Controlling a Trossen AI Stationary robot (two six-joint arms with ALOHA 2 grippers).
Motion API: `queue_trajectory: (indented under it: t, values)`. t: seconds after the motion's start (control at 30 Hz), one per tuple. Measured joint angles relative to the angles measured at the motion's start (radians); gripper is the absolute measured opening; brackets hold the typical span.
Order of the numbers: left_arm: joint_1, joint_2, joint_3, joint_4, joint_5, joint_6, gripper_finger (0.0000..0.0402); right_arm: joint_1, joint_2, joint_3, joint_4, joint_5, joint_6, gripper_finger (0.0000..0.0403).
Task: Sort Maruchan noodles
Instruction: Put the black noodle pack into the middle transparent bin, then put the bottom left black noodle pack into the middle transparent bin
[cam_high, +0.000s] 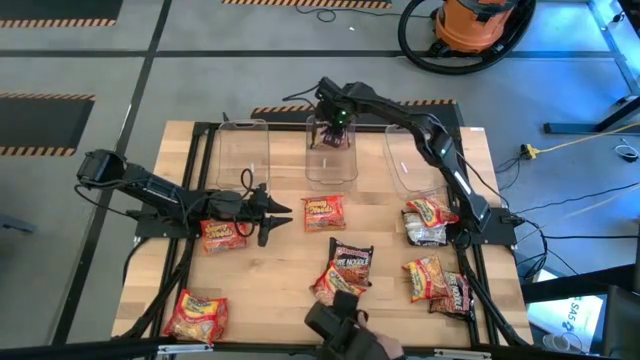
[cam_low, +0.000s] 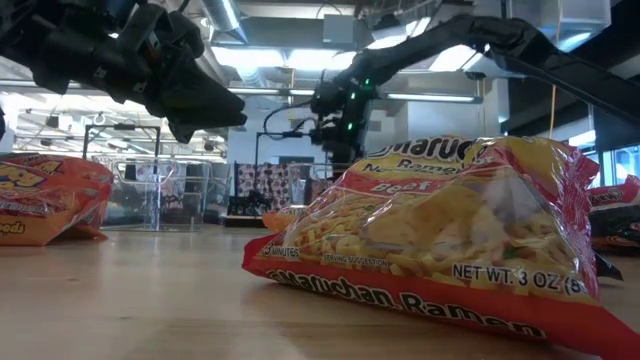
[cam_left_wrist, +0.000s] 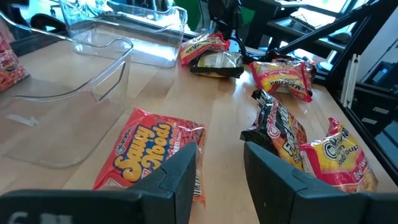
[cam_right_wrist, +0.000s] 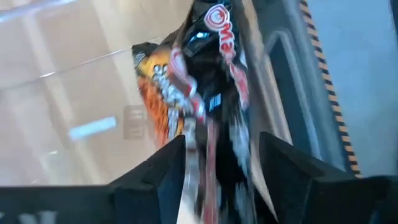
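- The right gripper (cam_high: 330, 132) hangs over the middle clear bin (cam_high: 331, 170) at the far edge of the worktop (cam_high: 290, 290), its fingers opening to release a dark packet (cam_right_wrist: 208, 93) that dangles between them
- The left gripper (cam_high: 280, 215) hovers near the worktop's middle, jaws slightly apart and holding nothing, just beside a red packet (cam_high: 323, 211)
- Other noodle packets lie scattered: one orange-red packet (cam_high: 222, 234) under the left arm, one at the near left corner (cam_high: 198, 314), a dark one near the near edge's middle (cam_high: 346, 268), and a cluster along the right edge (cam_high: 432, 222)
- The left bin (cam_high: 243, 150) and right bin (cam_high: 412, 165) look empty
- Risk: the dark packet is already being released, so if it drops off-centre it may catch the bin's rim and flop outside
- Risk: the crinkly film is slippery; a shallow pinch could let it slide free early
- Risk: the left gripper may push the flat red packet along the worktop and not lift it, if it comes in low
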Motion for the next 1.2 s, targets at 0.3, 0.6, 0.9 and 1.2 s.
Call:
queue_trajectory:
  t: [0.3,0.6,0.9,1.2]
  values:
    - [0.0,0.0,0.0,0.004,-0.031,-0.003,0.0128,0.099,-0.264,0.002,-0.219,-0.067,0.058,0.0186]
    - [-0.032,0.0,0.001,0.108,-0.028,-0.049,0.0128,0.376,-0.55,-0.274,-0.209,-0.065,0.192,0.0186]
    - [-0.151,0.057,0.017,0.132,-0.11,-0.08,0.0128,0.642,-0.908,-0.893,0.262,0.003,0.405,0.0186]
    - [-0.237,0.26,0.164,0.133,-0.103,-0.077,0.0128,0.796,-1.07,-1.304,0.691,0.022,0.689,0.0186]
